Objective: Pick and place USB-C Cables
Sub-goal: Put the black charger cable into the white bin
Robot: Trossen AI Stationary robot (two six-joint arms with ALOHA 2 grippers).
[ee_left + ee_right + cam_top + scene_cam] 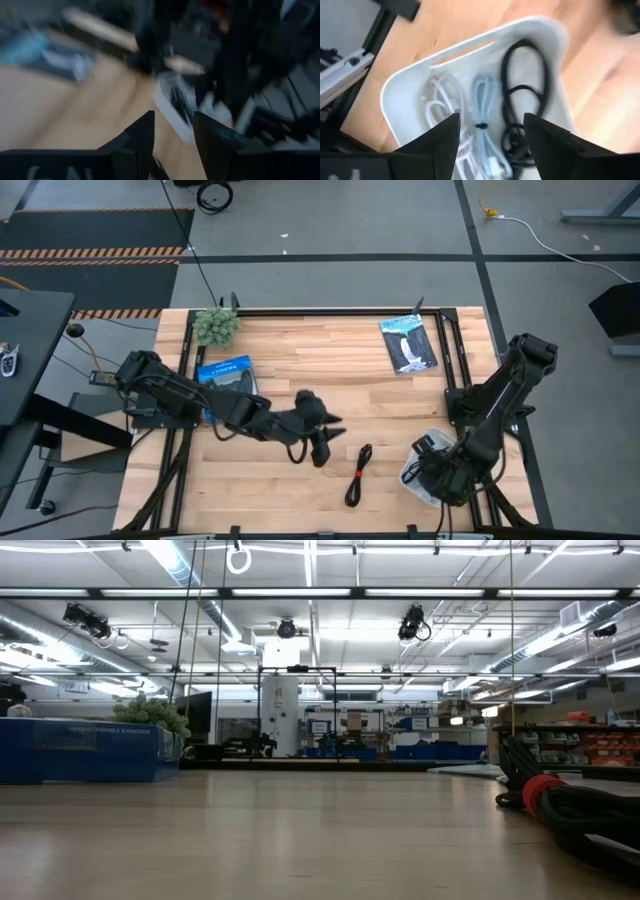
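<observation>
We're looking down on a wooden surface (300, 350) w/ two dark arms. The left tool (322, 442) is reaching across the middle, fingers (142, 135) parted w/ nothing between them. The right tool (490, 135) is hovering over a white tray (410, 85) at the surface's near right corner, fingers spread, gripping nothing. In the tray three cables are lying side by side: a white cable (442, 107), a light blue cable (482, 115) and a thin black loop (525, 95). The black bundle w/ red band (358, 475) is lying on bare wood between the left tool and the tray, touching neither. Around: a blue box (226, 376) is sitting beside the left arm, a green plant (216, 326) at the far left edge, a flat dark packet (408, 344) far right.
</observation>
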